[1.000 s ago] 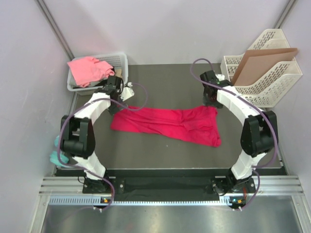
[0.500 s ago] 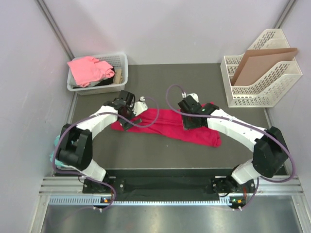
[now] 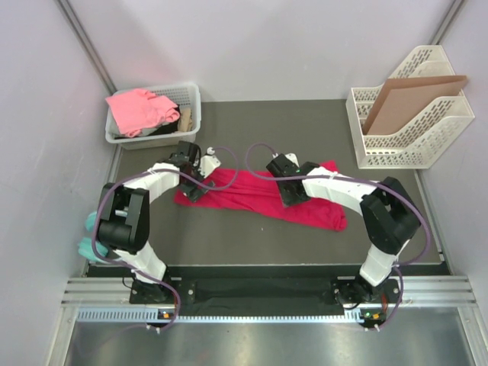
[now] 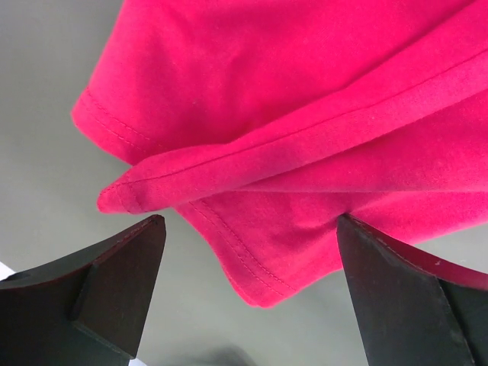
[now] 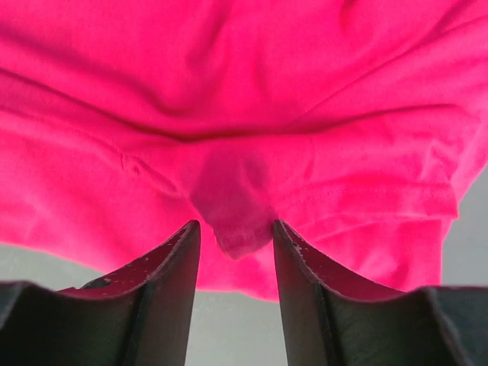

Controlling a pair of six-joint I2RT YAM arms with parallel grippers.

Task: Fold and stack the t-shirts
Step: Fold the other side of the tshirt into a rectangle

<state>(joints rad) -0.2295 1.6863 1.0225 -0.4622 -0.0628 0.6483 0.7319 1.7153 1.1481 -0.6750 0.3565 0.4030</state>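
Observation:
The crimson-red t-shirt (image 3: 259, 197) lies stretched out and rumpled across the middle of the dark mat. My left gripper (image 3: 194, 187) is at its left end, low over the cloth. In the left wrist view it (image 4: 250, 221) is open wide, and a hemmed corner of the shirt (image 4: 290, 114) lies between the fingers. My right gripper (image 3: 292, 194) is on the shirt's middle. In the right wrist view it (image 5: 232, 225) is closing on a tuft of the shirt (image 5: 244, 91). The salmon-pink t-shirt (image 3: 137, 107) is heaped in the basket at the back left.
The white basket (image 3: 191, 99) stands at the back left, close behind the left arm. A white file rack (image 3: 412, 130) holding a brown cardboard sheet (image 3: 404, 99) stands at the back right. Teal headphones (image 3: 88, 236) lie off the mat's left edge.
Both arms have come down onto the crimson shirt. The right gripper has moved from the shirt's right end to its middle and is closing on a tuft. The shirt's right part has stayed where it was.

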